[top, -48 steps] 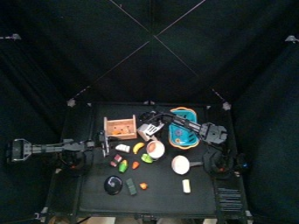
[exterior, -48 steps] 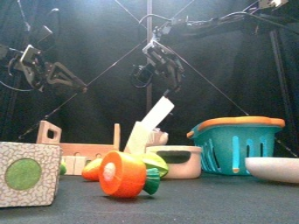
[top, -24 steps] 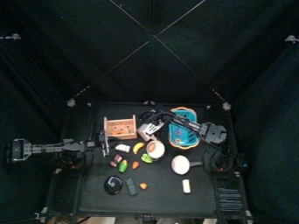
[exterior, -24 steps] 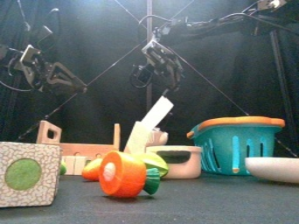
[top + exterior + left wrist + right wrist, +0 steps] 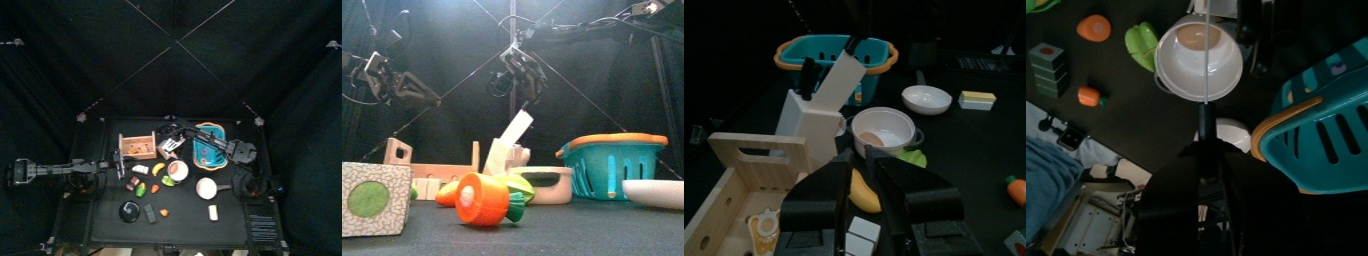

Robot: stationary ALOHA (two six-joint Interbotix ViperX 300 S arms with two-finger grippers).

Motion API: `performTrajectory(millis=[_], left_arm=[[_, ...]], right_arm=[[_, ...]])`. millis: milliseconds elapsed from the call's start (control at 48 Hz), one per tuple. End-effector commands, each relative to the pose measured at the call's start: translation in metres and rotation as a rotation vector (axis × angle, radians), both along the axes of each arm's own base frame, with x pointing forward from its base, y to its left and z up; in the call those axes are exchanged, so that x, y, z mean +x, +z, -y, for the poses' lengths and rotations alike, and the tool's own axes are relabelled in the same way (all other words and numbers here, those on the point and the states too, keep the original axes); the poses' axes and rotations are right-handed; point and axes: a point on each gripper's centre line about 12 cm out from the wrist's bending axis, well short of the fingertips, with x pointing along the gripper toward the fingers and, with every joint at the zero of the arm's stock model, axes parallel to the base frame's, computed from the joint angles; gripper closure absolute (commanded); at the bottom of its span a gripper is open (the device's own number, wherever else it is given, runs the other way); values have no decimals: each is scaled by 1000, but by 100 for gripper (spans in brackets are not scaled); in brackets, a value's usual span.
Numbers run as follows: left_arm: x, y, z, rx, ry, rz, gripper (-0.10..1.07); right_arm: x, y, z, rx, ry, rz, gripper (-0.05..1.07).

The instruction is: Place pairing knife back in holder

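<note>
The holder [image 5: 824, 105] is a pale slanted knife block with black handles sticking out of it. It stands between a wooden crate and a white bowl [image 5: 168, 150] [image 5: 505, 150]. My right gripper [image 5: 1201, 150] hangs high above it [image 5: 516, 80] [image 5: 170, 140]. It is shut on the paring knife [image 5: 1201, 90], whose thin blade shows edge-on pointing down at the knife block. My left gripper [image 5: 865, 178] rests open over the table's left side [image 5: 96, 168], looking across at the block.
A light wooden crate [image 5: 751, 175] [image 5: 135, 147] stands beside the block. A teal slatted basket [image 5: 616, 165] [image 5: 210, 152] lies to the right. Toy food [image 5: 480, 198] and a patterned cube [image 5: 372, 198] sit along the front. Another white bowl [image 5: 656, 192] is at the front right.
My right gripper has drifted slightly left with the knife. The left arm has not moved.
</note>
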Motion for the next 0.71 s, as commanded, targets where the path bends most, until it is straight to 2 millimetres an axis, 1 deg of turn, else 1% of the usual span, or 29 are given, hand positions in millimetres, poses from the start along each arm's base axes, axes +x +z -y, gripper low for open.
performTrajectory(millis=[0,250,354,438,583,688], left_arm=[[2,4,0,4,-1,13,34],[1,2,0,3,-1,9,34],[1,2,0,3,-1,9,34],[1,2,0,3,-1,9,34],[1,2,0,1,-1,9,34],[1,2,0,1,-1,9,34]], right_arm=[[1,18,6,-38,-8,61,58],[5,17,8,-47,-10,66,56],[4,19,11,-66,-16,66,50],[4,21,14,-99,-21,60,48],[2,22,17,-146,-23,48,48],[4,27,15,-167,-12,56,48]])
